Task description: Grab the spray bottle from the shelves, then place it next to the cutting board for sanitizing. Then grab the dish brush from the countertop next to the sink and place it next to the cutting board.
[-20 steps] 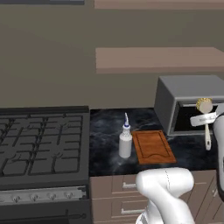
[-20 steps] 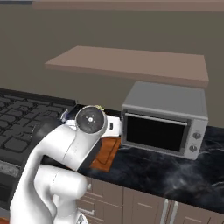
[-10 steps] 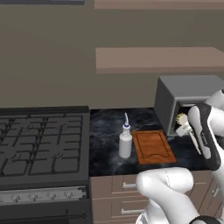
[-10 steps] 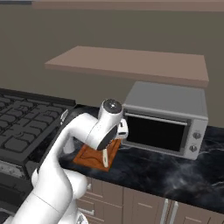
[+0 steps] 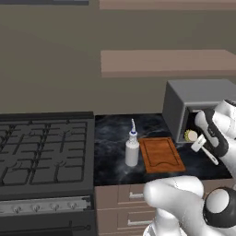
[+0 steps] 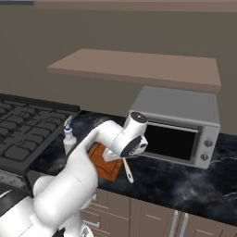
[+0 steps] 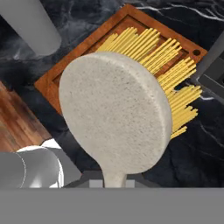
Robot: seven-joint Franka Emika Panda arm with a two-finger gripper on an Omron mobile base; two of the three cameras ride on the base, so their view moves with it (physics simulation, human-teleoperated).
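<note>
The claw (image 5: 201, 144) is clenched on the dish brush (image 5: 199, 142), holding it in the air above the table (image 5: 110, 133), just to the right of the cutting board (image 5: 160, 154) and in front of the grey microwave (image 5: 193, 99). In the left base view the brush's yellow bristle head points left toward the board, and its pale handle slants down and to the right out of the claw. In the right base view the handle tip hangs below the white wrist, over the dark marble just right of the board's near corner; whether it touches the table cannot be told.

From the hand view, the brush's round grey-white back is close to the lens, with the yellow bristles fanned out behind it over the cutting board (image 7: 78, 65), which lies flat with its darker groove running inside the rim and a small hole at one corner.

The spray bottle (image 5: 132, 148) stands upright on the table just beside the left edge of the cutting board, its blue collar and thin white nozzle pointing up. To the left of the bottle is the black stove (image 5: 44, 154) with its grates. The brown shelves (image 5: 168, 62) run along the wall above the microwave and the board.
</note>
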